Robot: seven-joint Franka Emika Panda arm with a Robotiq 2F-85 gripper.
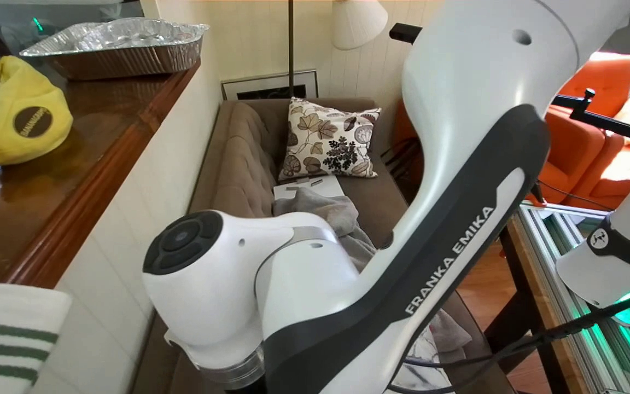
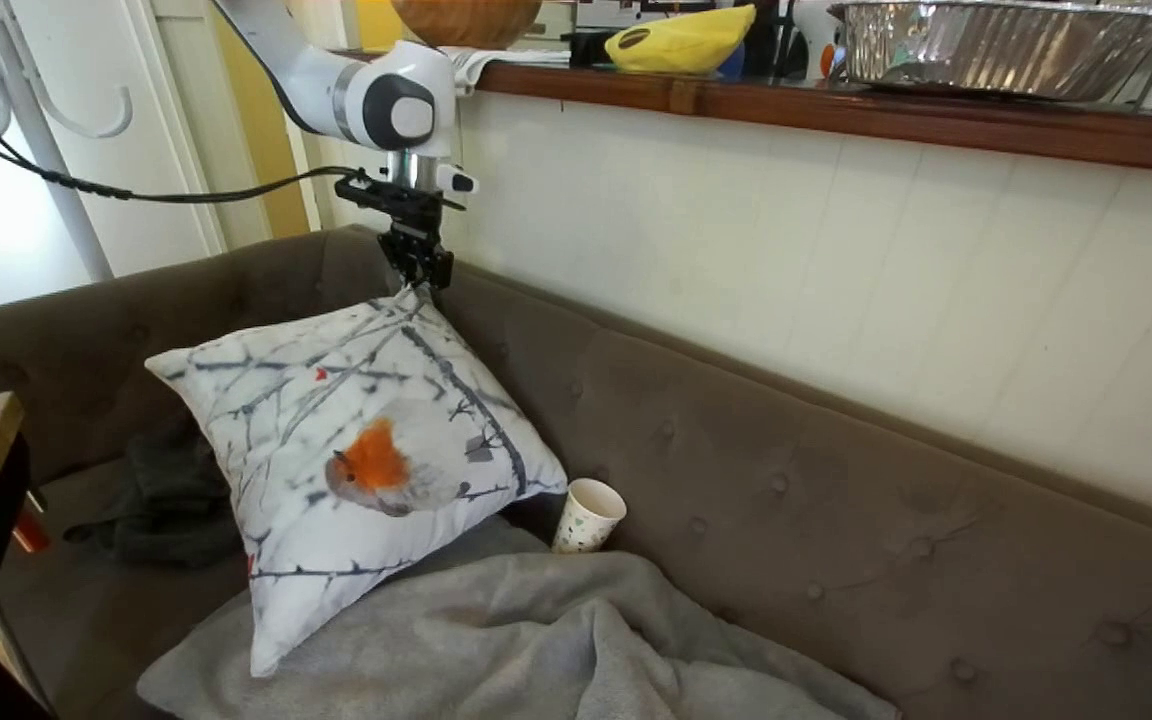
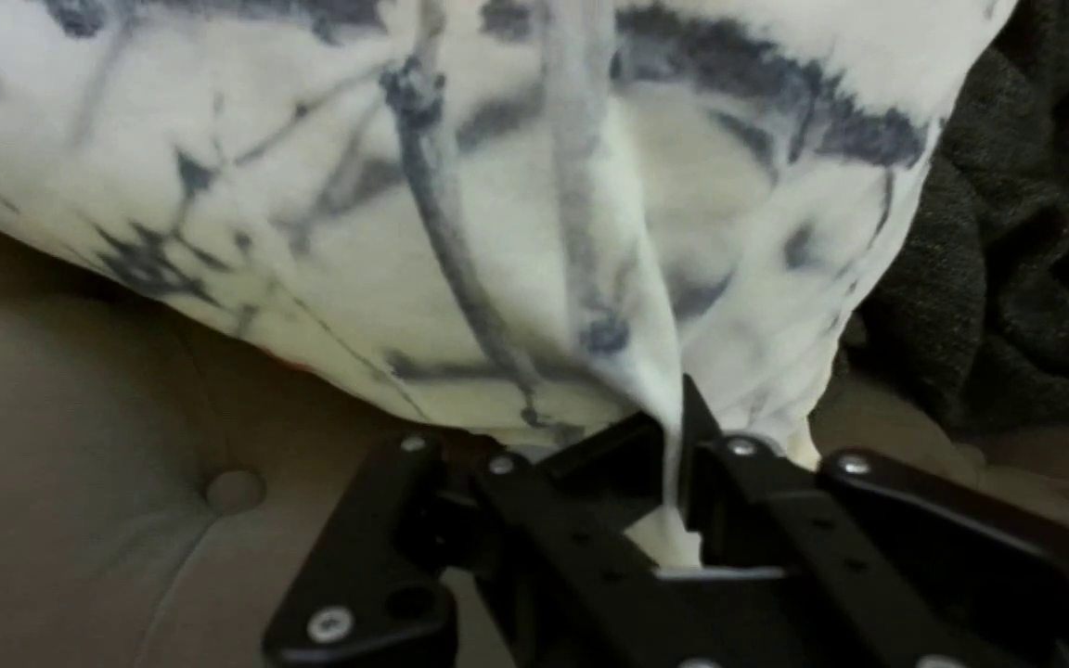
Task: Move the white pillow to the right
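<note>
- White pillow [image 2: 356,400] held tilted, its upper corner pinched in the tool [image 3: 674,441], presumably chosen because loose cloth is easily clamped
- Lower corner seen over grey blanket [image 2: 536,630]
- Speckled cup [image 2: 589,515] found just beside; contact cannot be told

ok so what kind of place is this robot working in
Probably a living room or lounge, going by the tufted brown sofa, the leaf-print pillow on it and the pale lampshade.
</note>
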